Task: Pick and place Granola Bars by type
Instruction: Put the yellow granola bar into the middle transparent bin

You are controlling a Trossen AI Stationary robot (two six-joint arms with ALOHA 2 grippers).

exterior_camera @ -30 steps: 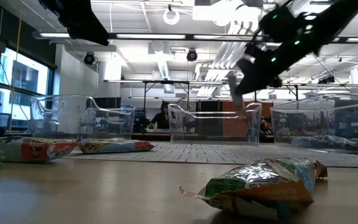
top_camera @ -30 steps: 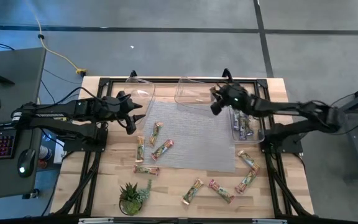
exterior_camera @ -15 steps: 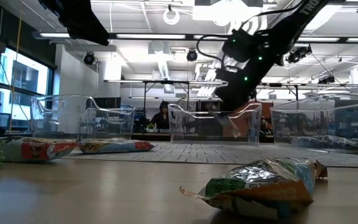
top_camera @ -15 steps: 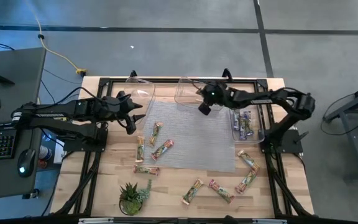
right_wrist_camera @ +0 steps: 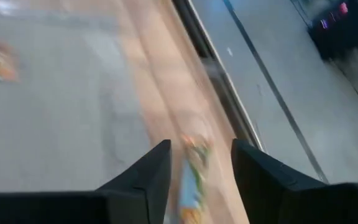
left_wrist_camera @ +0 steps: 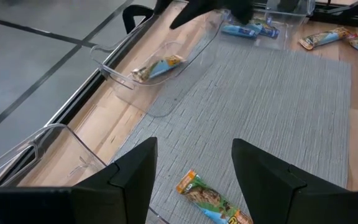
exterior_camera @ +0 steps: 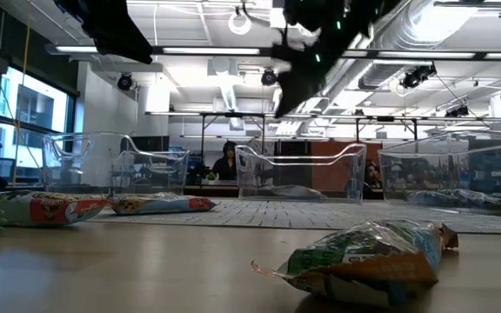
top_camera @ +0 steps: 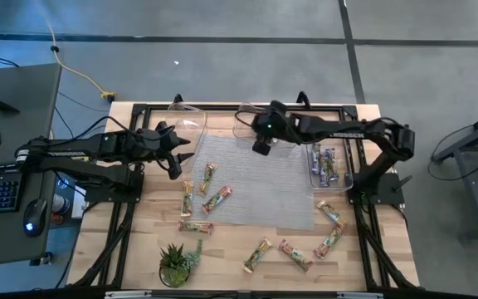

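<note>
My right gripper (top_camera: pixel 260 137) hangs open above the middle clear tub (top_camera: pixel 250 123) at the table's far edge. In its wrist view, its fingers (right_wrist_camera: pixel 201 144) frame a blurred green-orange granola bar (right_wrist_camera: pixel 191 171) that lies below them. The same bar (left_wrist_camera: pixel 157 67) rests flat on the tub's floor. My left gripper (top_camera: pixel 181 154) waits open and empty at the grey mat's left edge. Blue-purple bars (top_camera: pixel 328 164) lie in the right tub. Several more bars lie loose on the mat (top_camera: pixel 218 199) and the wood (top_camera: pixel 295 255).
A third clear tub (top_camera: pixel 187 116) stands at the far left. A small potted plant (top_camera: pixel 175 264) sits near the front edge. A bar (left_wrist_camera: pixel 213 199) lies on the mat just below my left gripper. The grey mat's middle (top_camera: pixel 264 183) is bare.
My right gripper has swung from over the middle tub's right end toward the table's left, dipped into the middle tub, then risen above it. The bar it carried now lies flat in that tub, clear of the fingers.
</note>
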